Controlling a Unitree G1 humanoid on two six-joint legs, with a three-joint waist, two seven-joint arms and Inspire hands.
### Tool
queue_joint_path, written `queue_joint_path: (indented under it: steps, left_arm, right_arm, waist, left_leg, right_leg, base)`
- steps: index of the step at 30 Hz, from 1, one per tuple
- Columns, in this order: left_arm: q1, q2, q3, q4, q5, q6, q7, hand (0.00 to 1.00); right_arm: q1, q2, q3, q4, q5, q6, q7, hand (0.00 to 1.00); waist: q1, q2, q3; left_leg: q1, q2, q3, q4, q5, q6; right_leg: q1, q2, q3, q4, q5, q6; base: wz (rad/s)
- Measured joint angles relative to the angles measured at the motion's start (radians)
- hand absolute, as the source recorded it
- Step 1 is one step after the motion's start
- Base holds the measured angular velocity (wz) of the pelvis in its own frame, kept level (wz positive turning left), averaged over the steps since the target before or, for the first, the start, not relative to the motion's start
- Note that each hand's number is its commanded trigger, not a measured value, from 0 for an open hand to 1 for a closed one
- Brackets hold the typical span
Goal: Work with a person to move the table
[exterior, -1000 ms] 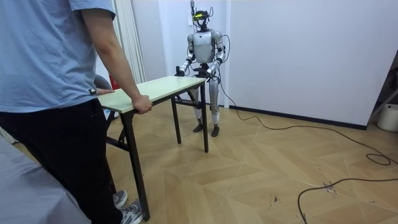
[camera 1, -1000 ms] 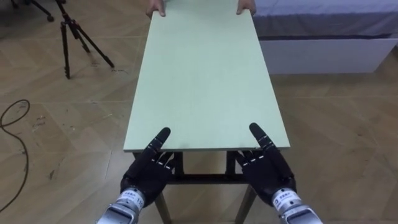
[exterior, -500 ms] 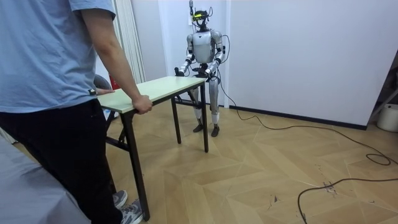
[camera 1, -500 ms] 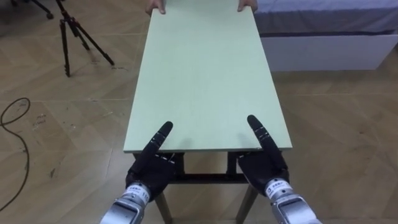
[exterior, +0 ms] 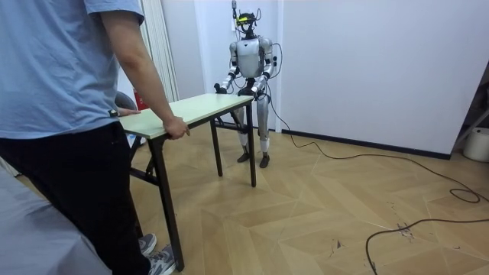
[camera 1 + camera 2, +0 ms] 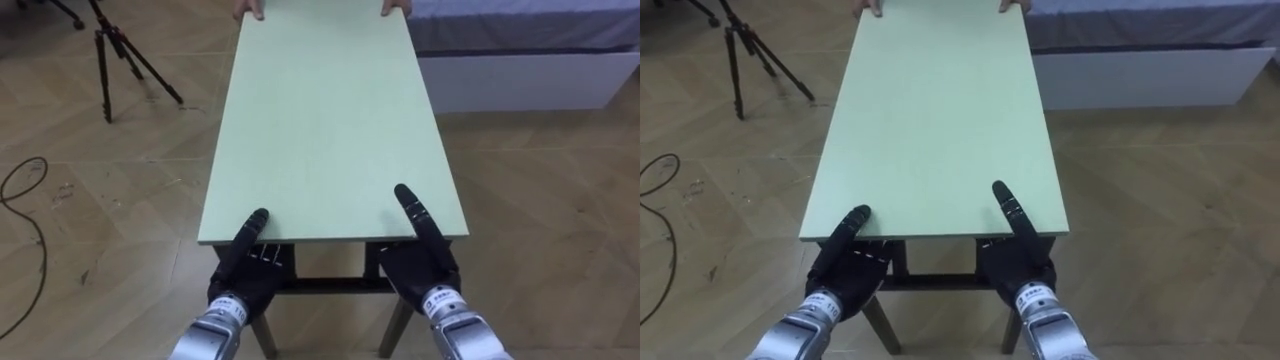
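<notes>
A long table with a pale green top and dark legs stands lengthwise before me. My left hand is at the near edge's left part, its thumb lying on the top and its palm below the edge. My right hand sits the same way at the right part. At the far end a person's two hands hold the short edge. In the room view the person, in a blue shirt, stands at the room view's left with a hand on the table's corner; I stand upright at the other end.
A black tripod stands left of the table on the wooden floor. A bed with a white frame lies at the far right, close to the table's far corner. Open floor spreads to the room view's right, with cables on it.
My left thumb has drawn back a little towards the near edge, and my right hand has crept slightly forward. Table and person stay where they were.
</notes>
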Motion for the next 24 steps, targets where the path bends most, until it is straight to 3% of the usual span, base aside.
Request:
queue_joint_path:
  steps: [4,9,24]
  left_arm:
    - [-0.002,0.000,-0.024,-0.003,-0.012,0.002,-0.003,1.00]
    - [-0.002,0.000,-0.038,-0.009,-0.009,0.003,-0.003,1.00]
    - [-0.003,0.004,-0.043,-0.012,-0.012,-0.003,-0.001,1.00]
  right_arm:
    - [0.000,0.000,0.001,0.015,0.006,-0.024,-0.038,1.00]
    - [0.001,-0.004,0.015,0.015,0.008,-0.063,-0.047,1.00]
    - [0.001,-0.011,0.055,0.016,0.023,-0.095,-0.054,1.00]
  waist:
    - [0.026,0.003,-0.0018]
    - [0.029,0.000,-0.0007]
    - [0.041,-0.017,0.0023]
  left_leg:
    - [0.001,0.001,-0.003,-0.006,0.000,0.000]
    - [0.016,0.002,-0.011,-0.025,0.000,0.000]
    - [0.020,0.002,-0.008,-0.029,0.000,0.000]
  right_leg:
    - [-0.004,0.000,0.002,0.001,0.000,0.000]
    - [0.003,0.001,0.002,0.002,0.000,0.000]
    - [0.002,-0.001,0.003,0.001,0.000,0.000]
  base:
    - [0.03]
    - [0.01]
    - [0.00]
